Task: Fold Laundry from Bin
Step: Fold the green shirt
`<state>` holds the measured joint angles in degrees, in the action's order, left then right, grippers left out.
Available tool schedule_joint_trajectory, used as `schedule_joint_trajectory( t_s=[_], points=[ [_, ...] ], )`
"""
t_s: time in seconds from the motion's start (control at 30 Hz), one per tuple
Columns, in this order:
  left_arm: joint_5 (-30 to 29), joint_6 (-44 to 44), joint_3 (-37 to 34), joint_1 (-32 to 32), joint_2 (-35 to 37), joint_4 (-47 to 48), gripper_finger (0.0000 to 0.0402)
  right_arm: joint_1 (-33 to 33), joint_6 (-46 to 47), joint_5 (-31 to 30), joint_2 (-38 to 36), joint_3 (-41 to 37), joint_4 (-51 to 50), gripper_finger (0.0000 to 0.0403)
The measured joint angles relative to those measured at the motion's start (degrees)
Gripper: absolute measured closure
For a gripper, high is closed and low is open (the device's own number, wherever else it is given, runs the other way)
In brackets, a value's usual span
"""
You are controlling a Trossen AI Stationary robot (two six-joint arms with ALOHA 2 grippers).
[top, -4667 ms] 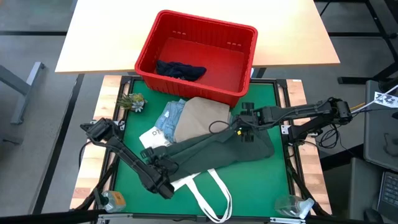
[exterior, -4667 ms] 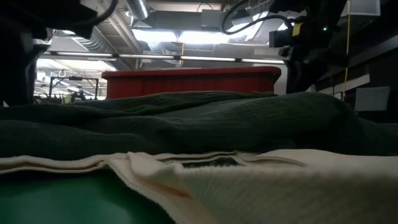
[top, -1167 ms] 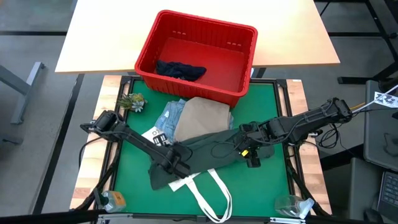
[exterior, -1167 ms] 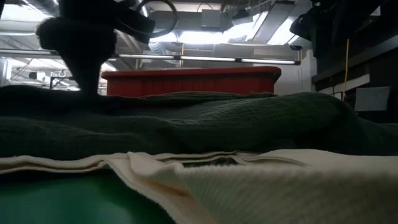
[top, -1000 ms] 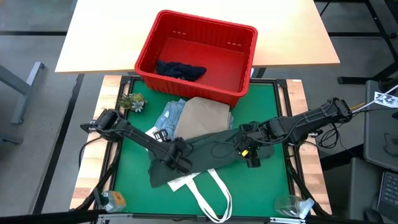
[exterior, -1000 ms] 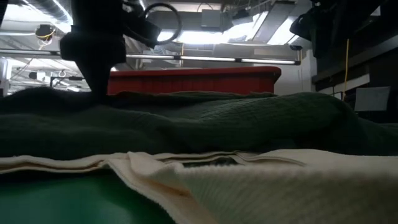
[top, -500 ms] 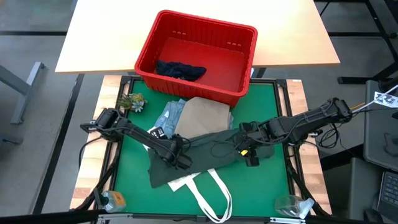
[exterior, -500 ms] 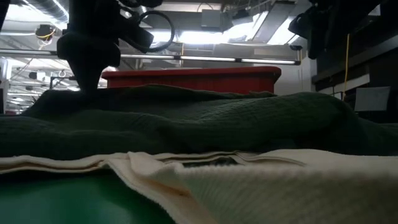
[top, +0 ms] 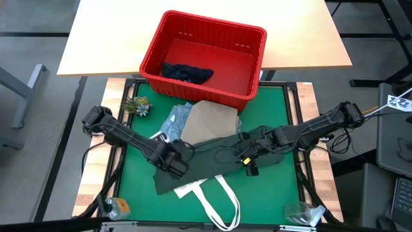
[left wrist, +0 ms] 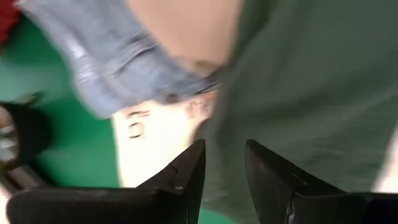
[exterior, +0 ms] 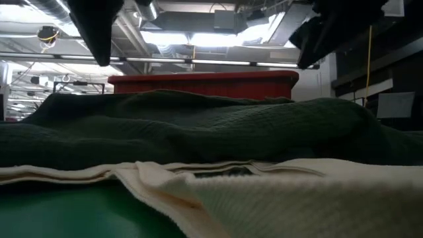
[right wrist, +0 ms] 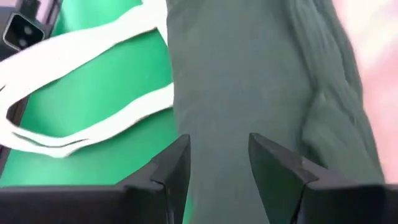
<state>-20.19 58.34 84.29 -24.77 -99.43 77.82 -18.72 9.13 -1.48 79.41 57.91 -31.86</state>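
Green matting (top: 135, 177) covers the work table, with a pale wooden tabletop (top: 116, 32) beyond it at the far side. At the far left of the mat sits a small plant-like ornament (top: 136, 105). The left gripper (top: 172, 156) hovers over the left end of the dark olive shirt (top: 219, 154), its fingers (left wrist: 189, 171) a narrow gap apart with nothing between them. Just beyond it lie the light blue jeans (top: 175, 122) and the beige cloth (top: 209, 121), overlapping each other, with the shirt's far edge lying over them. A white tote bag (top: 212, 193) spreads out from under the near edge of the shirt. Farther back, the red bin (top: 248, 45) straddles the mat and the wooden top, with the dark navy shorts (top: 187, 72) inside it. The right gripper (top: 250, 162) is above the right part of the shirt, fingers (right wrist: 171, 168) moderately parted and empty.
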Motion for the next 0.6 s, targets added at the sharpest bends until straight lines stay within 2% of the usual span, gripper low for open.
schedule_joint_trajectory(
  t_s=[0.17,0.27,0.43,0.6],
  points=[
    [0.16,-0.43,0.0,-2.37,-0.61,-9.48,0.0294,0.46,-1.1,-0.47,2.32,-2.21,5.46,0.024],
    [-0.64,-0.44,0.0,-3.35,-1.8,-13.96,0.0294,1.43,-1.35,-1.03,4.82,-2.45,4.92,0.024],
    [-2.01,-0.43,-0.11,-4.22,-4.85,-16.39,0.0294,3.89,-2.14,-5.18,8.41,-2.44,5.27,0.024],
    [-3.47,-1.02,-3.05,-3.7,-6.39,-16.06,0.0294,7.05,-2.15,-5.45,9.92,-2.43,5.4,0.024]
  ],
)
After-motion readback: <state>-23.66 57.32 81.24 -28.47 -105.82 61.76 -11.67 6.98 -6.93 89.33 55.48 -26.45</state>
